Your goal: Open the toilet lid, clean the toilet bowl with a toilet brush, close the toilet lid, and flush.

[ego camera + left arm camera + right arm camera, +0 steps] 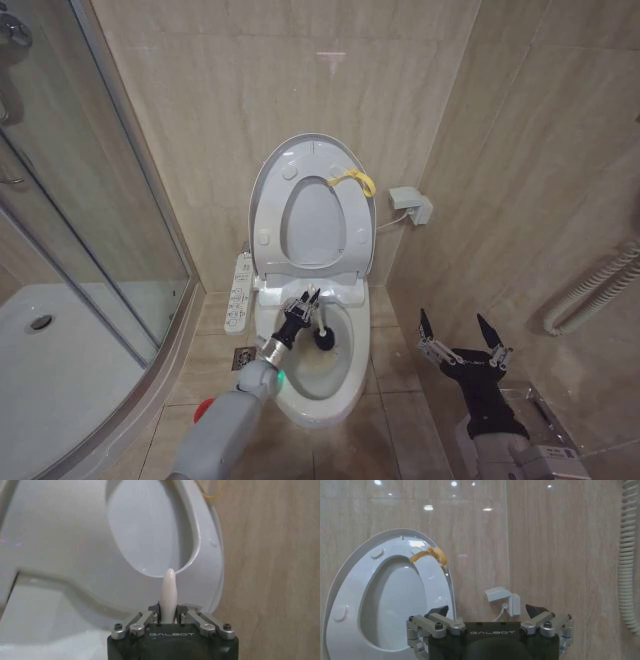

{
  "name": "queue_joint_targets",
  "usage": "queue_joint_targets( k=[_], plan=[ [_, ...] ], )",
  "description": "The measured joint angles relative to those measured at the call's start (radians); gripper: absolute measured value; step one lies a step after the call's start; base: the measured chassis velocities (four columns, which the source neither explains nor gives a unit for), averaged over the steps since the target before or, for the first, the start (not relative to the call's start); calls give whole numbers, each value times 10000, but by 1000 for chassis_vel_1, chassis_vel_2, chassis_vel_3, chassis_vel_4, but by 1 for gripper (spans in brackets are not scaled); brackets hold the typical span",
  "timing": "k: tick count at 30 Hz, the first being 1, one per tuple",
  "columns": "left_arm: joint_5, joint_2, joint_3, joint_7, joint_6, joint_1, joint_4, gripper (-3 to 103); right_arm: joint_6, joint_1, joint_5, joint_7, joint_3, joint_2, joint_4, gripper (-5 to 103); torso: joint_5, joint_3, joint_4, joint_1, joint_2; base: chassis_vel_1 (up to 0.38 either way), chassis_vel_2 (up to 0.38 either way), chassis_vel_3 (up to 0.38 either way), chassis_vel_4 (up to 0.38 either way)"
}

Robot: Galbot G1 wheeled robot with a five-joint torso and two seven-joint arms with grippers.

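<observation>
Tiled bathroom, left end effector [308,300] clamped on toilet brush [322,334], bristle head down in toilet bowl [318,376].

The toilet brush [322,334] handle is partly hidden inside the left hand [306,303]; the picture's edge cuts off the shower tray [60,370].

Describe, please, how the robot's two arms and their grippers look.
Both arms have smooth grey shells. The left gripper and right gripper share a black body printed GALBOT in white, silver metal linkages with dark screws, and pointed black fingers. The left arm carries a green light by its ribbed silver wrist.
</observation>
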Motion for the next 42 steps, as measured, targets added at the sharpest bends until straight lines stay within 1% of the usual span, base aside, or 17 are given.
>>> queue_joint_targets(
  k=[2, 5, 7, 9, 12, 14, 17, 21, 23, 25, 26, 29, 32, 35, 38, 39, 42],
  plan=[
    [-241, 26, 37, -50, 133, 70, -83, 20, 0, 0, 0, 0, 0, 0, 0, 100, 1, 0, 2, 0, 0, 0, 0, 0, 0],
    [-769, 408, 144, -101, 725, 396, -746, 20, 0, 0, 0, -1, 0, 0, 0, 100, 2, -1, 4, 0, 0, 0, 0, 0, 0],
    [-503, 574, 132, 58, 813, 491, -912, 20, 0, 0, 0, -1, 0, 0, 0, 100, 0, -1, 5, -1, 0, 0, 0, 0, 0],
    [335, 832, 16, 490, 777, 543, -1012, 20, 0, 0, 0, 0, 0, 0, 0, 100, -1, -1, 2, -1, 0, 0, 0, 0, 0],
    [622, 947, -82, 581, 701, 504, -1091, 20, 0, 0, 0, -1, 0, 0, 0, 100, 0, 0, 2, 0, 0, 0, 0, 0, 0],
    [384, 944, -67, 463, 701, 468, -1196, 20, 0, 0, 0, -1, 0, 0, 0, 100, -1, 0, 2, 0, 0, 0, 0, 0, 0],
    [-1184, 698, 116, -79, 866, 474, -1487, 20, 0, 0, 0, -1, 0, 0, 0, 100, -2, 0, -3, 0, 0, 0, 0, 0, 0],
    [-1740, 541, 182, -247, 1004, 629, -1575, 20, 0, 0, 0, -1, 0, 0, 0, 100, 0, 0, 0, 0, 0, 0, 0, 0, 0],
    [-1572, 535, 177, -189, 1009, 671, -1527, 20, 0, 0, 0, -1, 0, 0, 0, 100, -2, 0, 2, 0, 0, 0, 0, 0, 0],
    [-621, 627, 63, 220, 808, 674, -1190, 20, 0, 0, 0, -1, 0, 0, 0, 100, -2, -1, 0, -1, 0, 0, 0, 0, 0],
    [-621, 627, 63, 220, 808, 674, -1190, 20, 0, 0, 0, -1, 0, 0, 0, 100, -2, -1, 0, -1, 0, 0, 0, 0, 0],
    [1310, 761, -456, 1183, 262, 511, -557, 20, 0, 0, 0, 0, 0, 0, 0, 100, 0, 0, 3, -1, 0, 0, 0, 0, 0],
    [1553, 767, -546, 1275, 137, 367, -529, 20, 0, 0, 0, -1, 0, 0, 0, 100, -3, 1, 0, 0, 0, 0, 0, 0, 0],
    [1177, 695, -512, 937, 93, 227, -604, 20, 0, 0, 0, 0, 0, 0, 0, 100, 1, 0, -1, 0, 0, 0, 0, 0, 0],
    [-611, 460, -320, -66, 349, 196, -967, 20, 0, 0, 0, -1, 0, 0, 0, 100, -1, 0, -2, 0, 0, 0, 0, 0, 0],
    [-611, 460, -320, -66, 349, 196, -967, 20, 0, 0, 0, -1, 0, 0, 0, 100, -1, 0, -2, 0, 0, 0, 0, 0, 0],
    [-1464, 367, -196, -370, 481, 259, -1058, 20, 0, 0, 0, -1, 0, 0, 0, 100, 0, 0, -2, 0, 0, 0, 0, 0, 0]
  ],
)
